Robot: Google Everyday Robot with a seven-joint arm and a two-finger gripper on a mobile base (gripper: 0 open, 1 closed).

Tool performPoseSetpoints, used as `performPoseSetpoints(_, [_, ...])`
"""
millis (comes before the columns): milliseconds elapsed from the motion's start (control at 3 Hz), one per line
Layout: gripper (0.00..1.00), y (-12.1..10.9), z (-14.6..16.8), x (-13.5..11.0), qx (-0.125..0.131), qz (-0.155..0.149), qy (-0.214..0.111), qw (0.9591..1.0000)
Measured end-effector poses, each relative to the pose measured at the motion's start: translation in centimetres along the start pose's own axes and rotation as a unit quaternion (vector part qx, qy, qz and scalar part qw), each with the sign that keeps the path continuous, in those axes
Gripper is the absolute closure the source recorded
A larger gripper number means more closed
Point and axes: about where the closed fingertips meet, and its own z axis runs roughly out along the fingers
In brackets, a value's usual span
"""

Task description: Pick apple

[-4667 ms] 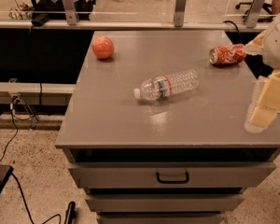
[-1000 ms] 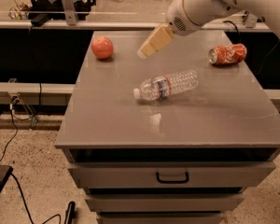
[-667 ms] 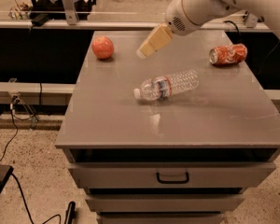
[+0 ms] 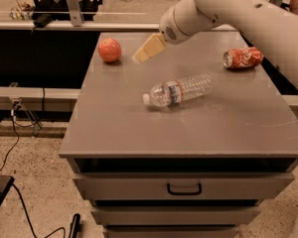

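The apple [image 4: 110,50] sits on the far left part of the grey cabinet top [image 4: 139,128], near the far left corner and a little in from the left edge. It is reddish-orange with a paler patch on its upper side, and it rests free, with nothing touching it.

Just to its right hangs the gripper [image 4: 139,57], a pale cream wedge that points down and to the left toward the apple. Its tip is near the apple but clearly apart from it, and it appears to be held a little above the surface. From this angle it reads as one solid shape, so whether it is open or closed cannot be told. It holds nothing. Behind it the white arm [image 4: 228,9] runs up and to the right, across the far right of the scene and out of view.

Nearer, around the middle of the top, a clear plastic bottle [image 4: 179,89] lies on its side, its cap end pointing left and toward the near edge, with a label band close to the neck. At the far right a crushed red soda can [image 4: 243,58] also lies on its side, well apart from the apple and the bottle.

Below the top, the cabinet front shows a drawer with a dark handle [image 4: 184,189]. Dark cables [image 4: 12,133] trail over the speckled floor [image 4: 35,182] to the left.
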Motion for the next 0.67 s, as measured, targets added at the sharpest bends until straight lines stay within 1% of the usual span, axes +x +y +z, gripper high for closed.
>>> performPoseSetpoints(333, [0.00,-0.89,6.09,-0.83,-0.022,0.009,-0.043,0.9988])
performPoseSetpoints(667, [0.00,-0.85,6.08,-0.87,-0.023,0.008,-0.043,0.9988])
